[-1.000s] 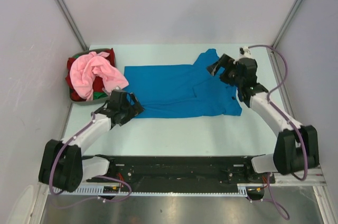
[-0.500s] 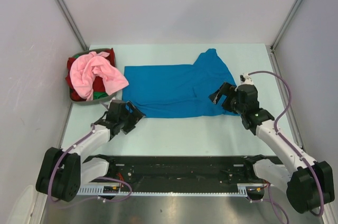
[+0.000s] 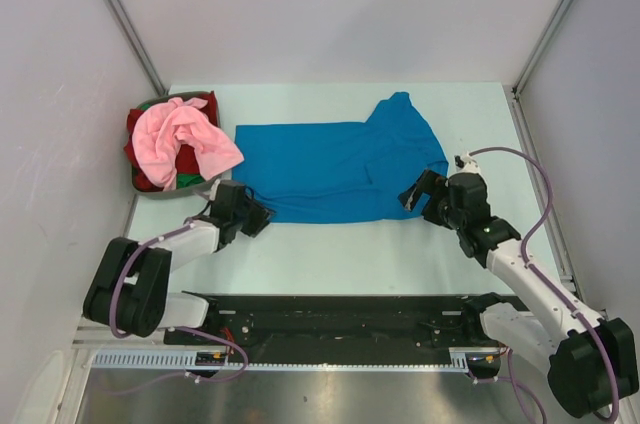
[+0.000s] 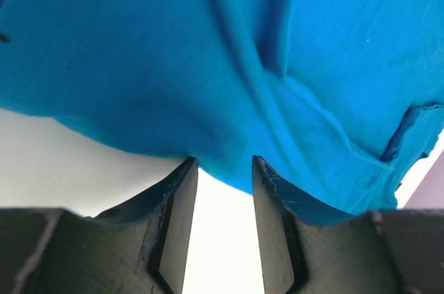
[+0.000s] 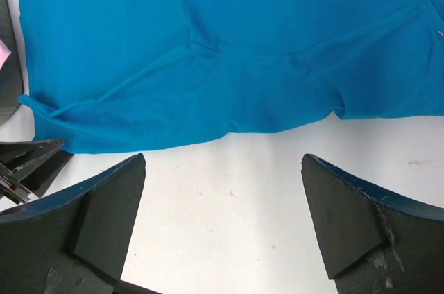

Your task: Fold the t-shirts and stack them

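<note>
A bright blue t-shirt (image 3: 330,169) lies spread flat across the middle of the table, one sleeve pointing to the far side. My left gripper (image 3: 255,216) is at its near left corner. In the left wrist view its jaws (image 4: 223,162) stand a narrow gap apart, tips touching the blue hem (image 4: 208,65), with bare table between the pads. My right gripper (image 3: 412,194) hovers wide open (image 5: 223,159) over bare table just short of the shirt's near edge (image 5: 208,44). A light pink t-shirt (image 3: 180,134) is heaped on a red one (image 3: 140,144) with a bit of green (image 3: 185,181).
The pink and red heap sits in a dark grey basket (image 3: 160,192) at the far left, close to the left gripper. Grey walls and metal posts enclose the table. The black rail (image 3: 330,319) with the arm bases runs along the near edge.
The left gripper moved down at the blue shirt's near left corner and its jaws narrowed. The right arm drew back from the collar area to the shirt's near right edge, still wide open.
</note>
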`<state>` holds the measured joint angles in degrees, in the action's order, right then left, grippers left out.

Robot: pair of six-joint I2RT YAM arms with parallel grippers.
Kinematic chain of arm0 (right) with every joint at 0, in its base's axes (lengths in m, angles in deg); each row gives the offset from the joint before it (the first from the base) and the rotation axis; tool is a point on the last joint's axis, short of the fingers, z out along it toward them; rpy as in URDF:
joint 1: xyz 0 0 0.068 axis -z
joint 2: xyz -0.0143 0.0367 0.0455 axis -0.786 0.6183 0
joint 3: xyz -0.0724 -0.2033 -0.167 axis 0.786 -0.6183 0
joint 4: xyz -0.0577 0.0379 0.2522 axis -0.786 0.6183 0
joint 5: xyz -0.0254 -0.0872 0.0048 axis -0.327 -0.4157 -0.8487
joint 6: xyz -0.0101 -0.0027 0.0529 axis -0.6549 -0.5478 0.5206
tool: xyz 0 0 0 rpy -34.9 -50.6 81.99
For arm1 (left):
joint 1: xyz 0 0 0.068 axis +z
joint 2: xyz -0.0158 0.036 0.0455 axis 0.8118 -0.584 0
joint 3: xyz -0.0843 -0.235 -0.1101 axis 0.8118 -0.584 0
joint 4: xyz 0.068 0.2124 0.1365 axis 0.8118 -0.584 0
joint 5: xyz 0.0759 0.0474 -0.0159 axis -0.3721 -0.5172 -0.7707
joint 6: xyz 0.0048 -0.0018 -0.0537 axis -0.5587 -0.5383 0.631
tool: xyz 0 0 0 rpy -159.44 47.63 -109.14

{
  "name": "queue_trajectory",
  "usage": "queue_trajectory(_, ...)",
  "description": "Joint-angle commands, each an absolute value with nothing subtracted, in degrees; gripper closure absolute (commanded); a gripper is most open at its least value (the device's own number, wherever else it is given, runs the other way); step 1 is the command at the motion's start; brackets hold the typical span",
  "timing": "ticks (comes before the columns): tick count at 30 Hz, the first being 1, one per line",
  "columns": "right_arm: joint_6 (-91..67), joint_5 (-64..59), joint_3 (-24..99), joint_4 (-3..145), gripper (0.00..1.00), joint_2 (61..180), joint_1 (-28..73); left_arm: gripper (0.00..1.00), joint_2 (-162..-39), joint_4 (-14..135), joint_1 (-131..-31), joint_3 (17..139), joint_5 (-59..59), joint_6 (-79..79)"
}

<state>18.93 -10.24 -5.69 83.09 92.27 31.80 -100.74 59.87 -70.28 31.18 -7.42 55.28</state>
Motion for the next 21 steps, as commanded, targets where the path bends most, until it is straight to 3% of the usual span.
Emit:
queue_trajectory(1, 18.35, -12.51, -6.18, 83.23, 0.00, 90.21, 31.16, 0.53, -104.18, 51.04, -70.53, 31.56, -11.51, 56.65)
queue_trajectory(5, 18.44, -12.08, -6.54, 82.88, 0.00, 89.68, 31.16, 0.53, -106.02, 48.14, -70.53, 33.76, -11.78, 56.91)
queue_trajectory(8, 18.96, -11.38, -6.80, 82.70, 0.00, 90.20, 30.98, 0.81, -106.55, 47.87, -70.53, 34.29, -11.60, 57.18)
queue_trajectory(9, 19.23, -11.46, -6.80, 82.79, 0.00, 90.38, 30.98, 0.99, -106.73, 47.86, -70.53, 34.37, -11.52, 57.44)
queue_trajectory(16, 24.14, -14.10, -7.76, 85.86, 0.00, 92.49, 32.55, 1.00, -105.59, 46.99, -70.53, 34.38, -11.95, 57.09)
queue_trajectory(21, 29.51, -12.08, -12.42, 84.38, 0.06, 93.54, 35.72, 1.00, -101.46, 44.70, -70.53, 34.02, -12.57, 56.21)
